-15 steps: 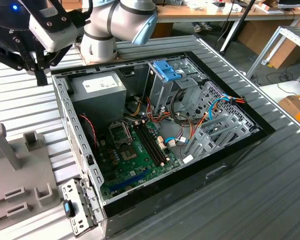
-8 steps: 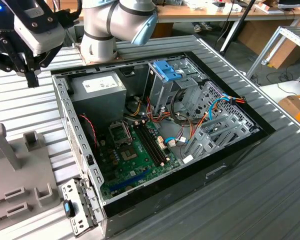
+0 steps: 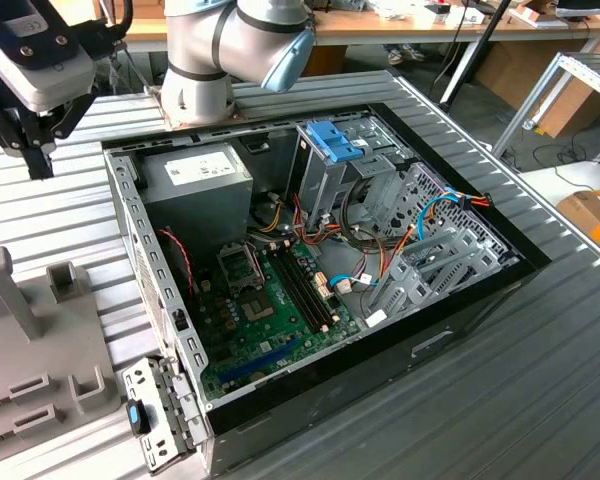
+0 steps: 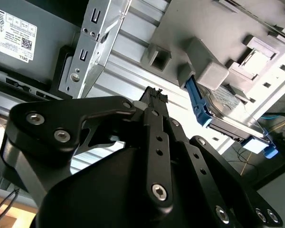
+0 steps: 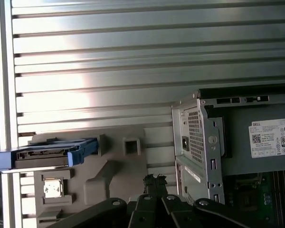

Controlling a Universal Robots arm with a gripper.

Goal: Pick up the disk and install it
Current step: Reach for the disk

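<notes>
The end effector (image 4: 156, 95) is seen from behind in both wrist views, where much of it is covered by its own black linkages. Only the ribbed fingertips (image 5: 154, 179) are shown clearly. They are brought together with no gap to be made out, and nothing is held between them. In the exterior view the end effector (image 3: 38, 160) is partly cut off by the picture's edge and is held above the ribbed metal counter (image 3: 540, 400).

The disk (image 5: 47, 153) is found well apart from the end effector, off to one side of it, set in a grey holder (image 5: 114, 175) on the counter. It appears to be stood on one long edge, so that only a narrow strip with a blue rail is presented in the first wrist view. Its long axis is laid parallel to the counter's grooves. The end with the blue tab (image 5: 80, 152) is turned toward the end effector's side, and the far end is cut off by the frame there. In the second wrist view the disk (image 4: 232, 126) is partly hidden behind the holder's grey blocks, though blue is shown at both ends. How deep it sits in its slot cannot be told.

The open computer case (image 5: 199, 142) is placed on the opposite side of the end effector, with its power supply (image 5: 261, 147) nearest.
</notes>
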